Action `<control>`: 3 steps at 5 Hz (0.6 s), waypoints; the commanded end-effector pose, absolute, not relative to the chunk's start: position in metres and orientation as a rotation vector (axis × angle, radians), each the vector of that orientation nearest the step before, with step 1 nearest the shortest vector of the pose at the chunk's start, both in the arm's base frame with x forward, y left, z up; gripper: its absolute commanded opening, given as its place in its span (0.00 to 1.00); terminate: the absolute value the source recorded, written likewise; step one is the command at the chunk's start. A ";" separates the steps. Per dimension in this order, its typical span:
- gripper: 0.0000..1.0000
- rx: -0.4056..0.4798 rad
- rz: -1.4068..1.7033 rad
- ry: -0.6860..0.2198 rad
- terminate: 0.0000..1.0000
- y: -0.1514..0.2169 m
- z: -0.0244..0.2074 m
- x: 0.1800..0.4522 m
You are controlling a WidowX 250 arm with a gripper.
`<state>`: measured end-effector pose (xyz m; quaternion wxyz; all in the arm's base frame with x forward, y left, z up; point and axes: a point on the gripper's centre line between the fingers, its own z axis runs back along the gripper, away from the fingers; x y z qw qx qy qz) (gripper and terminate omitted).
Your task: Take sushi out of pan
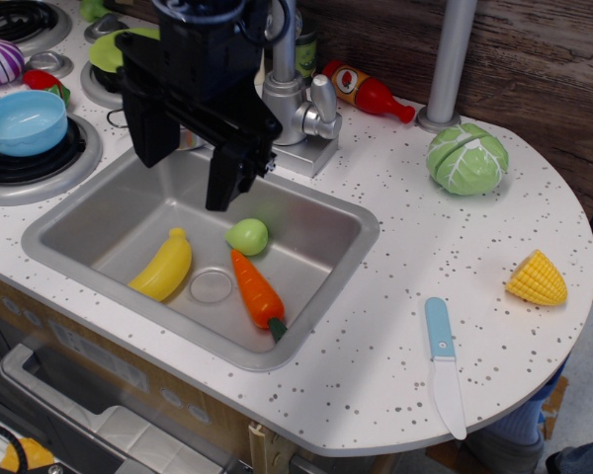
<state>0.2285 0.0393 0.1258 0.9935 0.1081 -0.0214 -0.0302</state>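
My black gripper [185,181] hangs over the back left rim of the sink [321,212], its two fingers [227,178] spread apart with nothing between them. The pan is almost wholly hidden behind the gripper; only a sliver of shiny steel [189,141] shows between the fingers, and a thin wire loop [113,118] at its left. The sushi is hidden from view.
In the sink lie a yellow banana [164,264], a green ball [247,236] and an orange carrot [257,289]. A light blue bowl [23,120] sits on the left burner, with a green plate [114,49] behind it. The faucet [301,104], red sauce bottle [368,92], cabbage [466,158], corn [537,277] and knife [443,363] are to the right.
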 end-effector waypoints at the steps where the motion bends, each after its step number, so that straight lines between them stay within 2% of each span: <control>1: 1.00 0.271 -0.001 -0.096 0.00 0.089 0.127 0.274; 2: 1.00 0.353 -0.003 -0.180 0.00 0.138 0.114 0.309; 3: 1.00 0.355 -0.054 -0.226 0.00 0.176 0.106 0.337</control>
